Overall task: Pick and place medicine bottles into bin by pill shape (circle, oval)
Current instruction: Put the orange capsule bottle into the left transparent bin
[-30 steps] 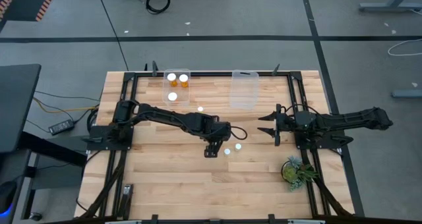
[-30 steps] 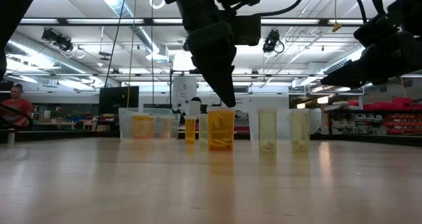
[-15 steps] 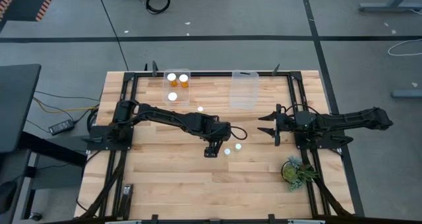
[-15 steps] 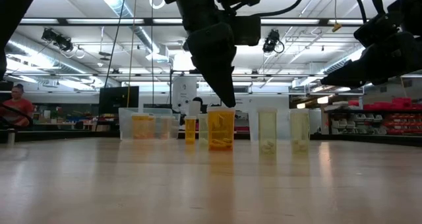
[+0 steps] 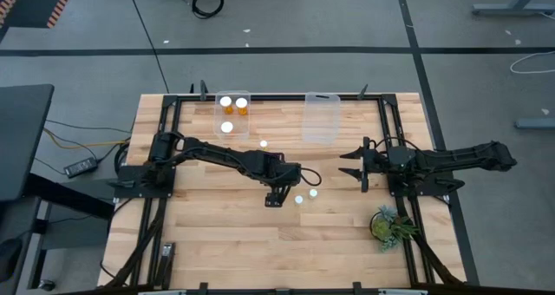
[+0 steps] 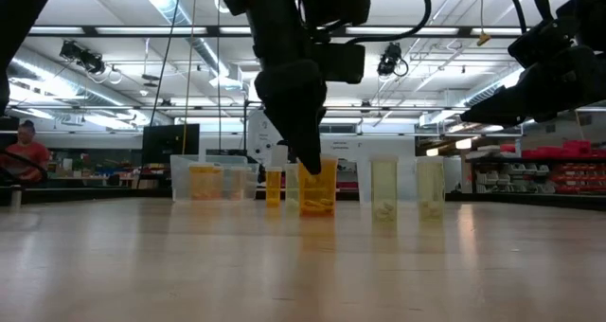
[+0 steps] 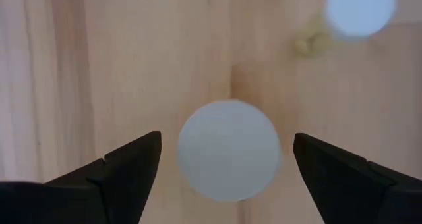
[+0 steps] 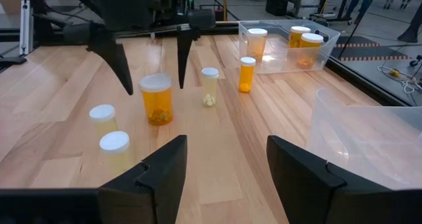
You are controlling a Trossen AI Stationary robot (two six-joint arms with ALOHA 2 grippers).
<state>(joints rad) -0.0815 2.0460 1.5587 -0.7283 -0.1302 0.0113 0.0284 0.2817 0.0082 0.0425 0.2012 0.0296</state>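
Open industrial lab hall, ceiling strip lights [image 6: 170, 5], exposed ducts, red shelving [image 6: 559, 166]

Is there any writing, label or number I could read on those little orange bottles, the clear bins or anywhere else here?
None can be read.
Medicine bottles: no readable label; white caps are blank.
Clear bins: no visible lettering.
Red shelving in the room behind: any markings are too small and blurred to read.
Wooden table: no print.

my arms [image 5: 225, 155]: two, dark, jointed, looped black cable
my fingers [image 7: 125, 168]: matte black, wedge-shaped, tapering to points
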